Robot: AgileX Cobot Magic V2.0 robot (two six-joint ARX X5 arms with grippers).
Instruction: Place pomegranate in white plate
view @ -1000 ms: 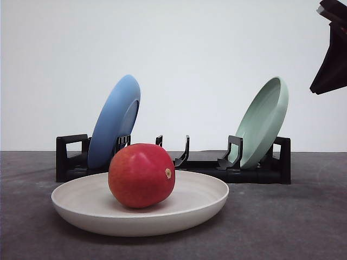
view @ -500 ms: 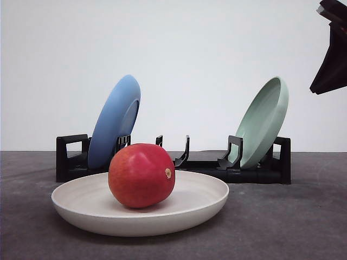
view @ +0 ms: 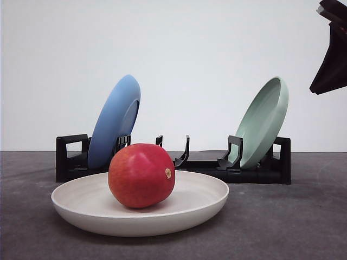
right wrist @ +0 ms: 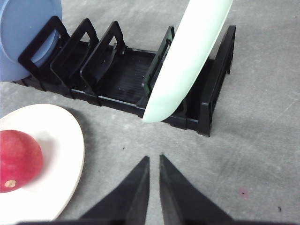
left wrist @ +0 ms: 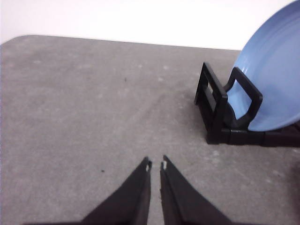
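Front view: nothing changed over last second; pomegranate (view: pixel 141 175) rests in white plate (view: pixel 203 203), left of centre, stem spot at 3 o'clock. Placement looks done. Fruit smooth, red, unbruised.

Left wrist view: left pincer (left wrist: pixel 155 165) nearly closed, empty, above bare table (left wrist: pixel 84 103).

Right wrist view: right pincer (right wrist: pixel 153 158) nearly closed, empty; pomegranate at its 9 o'clock.

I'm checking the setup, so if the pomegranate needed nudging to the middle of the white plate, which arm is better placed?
Probably the right: the right gripper sees the pomegranate on the white plate close by; the left gripper faces bare table.
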